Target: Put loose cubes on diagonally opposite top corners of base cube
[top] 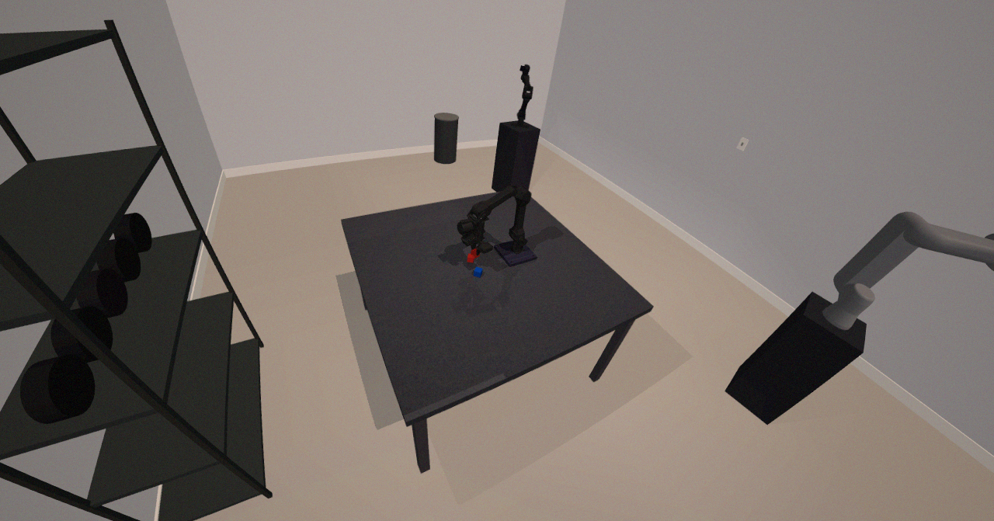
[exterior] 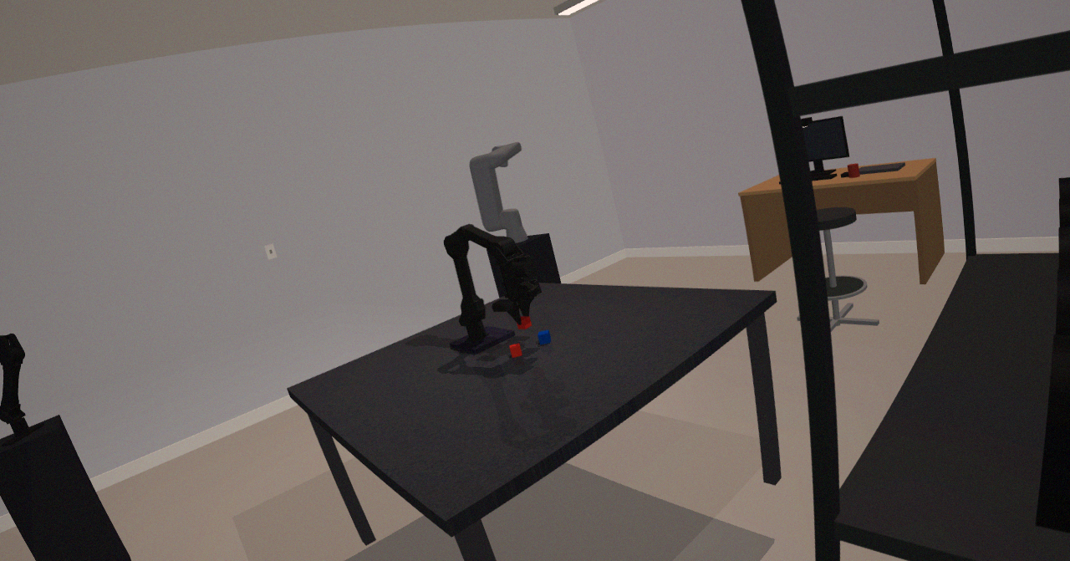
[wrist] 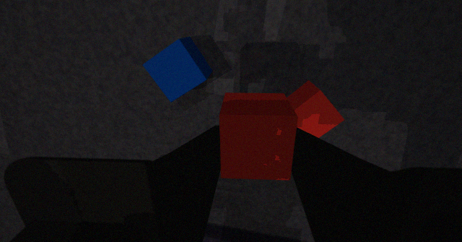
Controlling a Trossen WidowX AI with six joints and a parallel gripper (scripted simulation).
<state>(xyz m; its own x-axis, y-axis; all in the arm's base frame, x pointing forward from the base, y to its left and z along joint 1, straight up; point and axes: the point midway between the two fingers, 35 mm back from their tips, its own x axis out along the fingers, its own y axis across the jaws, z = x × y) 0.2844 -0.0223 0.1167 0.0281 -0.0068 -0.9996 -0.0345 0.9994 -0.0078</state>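
From the top view, a dark table (top: 444,337) stands on a beige floor, shelving (top: 104,274) at one wall. The gripper (top: 473,248) grasps a red cube (top: 472,256); a blue cube (top: 477,272) sits on the table just beside it.

From the exterior view, the held cube (exterior: 524,323) hangs above the table, near a second red cube (exterior: 515,349) and the blue cube (exterior: 543,338), all well inside the table's edges.

At the wrist, the held cube (wrist: 256,137) partly hides the second red cube (wrist: 315,112); the blue cube (wrist: 177,68) lies apart.
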